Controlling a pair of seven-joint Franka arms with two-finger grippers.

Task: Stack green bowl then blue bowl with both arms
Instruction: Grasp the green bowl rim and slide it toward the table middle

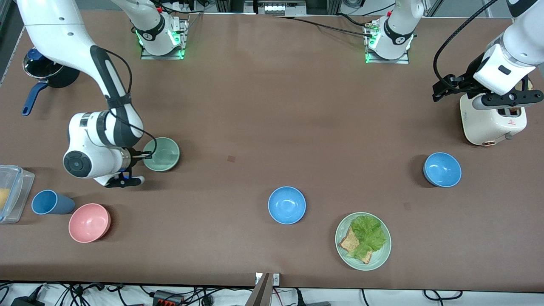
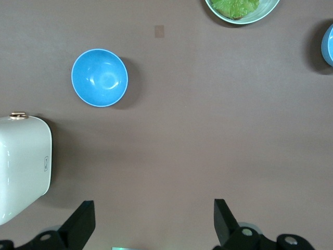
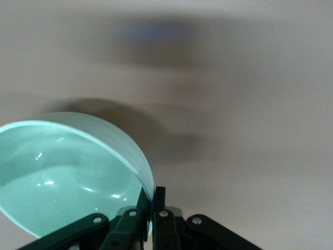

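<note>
No stacking is done yet, by my reading. The right pincer (image 1: 142, 158) has its fingers pinched on the rim of the small round matte mint-green bowl (image 1: 162, 154), at the right arm's end of the brown table (image 1: 272, 106); the right wrist view shows the bowl tilted, so I judge it is being lifted. Taking that green bowl as my landmark: a glossy blue bowl (image 1: 287, 205) sits well apart from it, nearer the front camera and toward the left arm's end, and a second blue bowl (image 1: 442, 169) sits further that way. Both stand alone. The left pincer (image 2: 156, 221) hangs wide open and empty over the white toaster (image 1: 493, 121), waiting.

Still to do: set down green, add blue.

Hidden: the right fingertips behind the wrist in the front view; table contact under the green bowl is unclear
</note>
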